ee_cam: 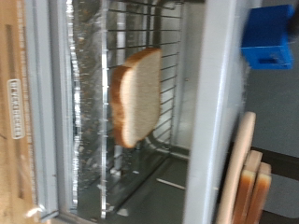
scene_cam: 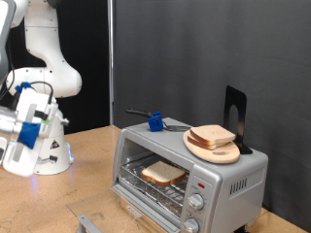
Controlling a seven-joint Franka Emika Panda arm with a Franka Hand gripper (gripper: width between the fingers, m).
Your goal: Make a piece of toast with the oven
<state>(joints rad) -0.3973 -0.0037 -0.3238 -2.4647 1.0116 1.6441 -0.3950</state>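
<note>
Toast slice on the rack inside the open toaster oven.

The piece of toast (scene_cam: 163, 174) is a single squarish slice of pale white bread with a tan-brown crust; it lies flat on the wire rack, wholly inside the chamber, nearer the exterior view's right side of the rack; in the wrist view the same slice (ee_cam: 136, 96) shows its pale face and darker crust edge against the rack wires; the oven (scene_cam: 229, 180) is a small boxy silver-grey unit standing at the exterior view's lower right; its door hangs open, folded down at the front; two round knobs sit one above the other on its front panel.
</note>
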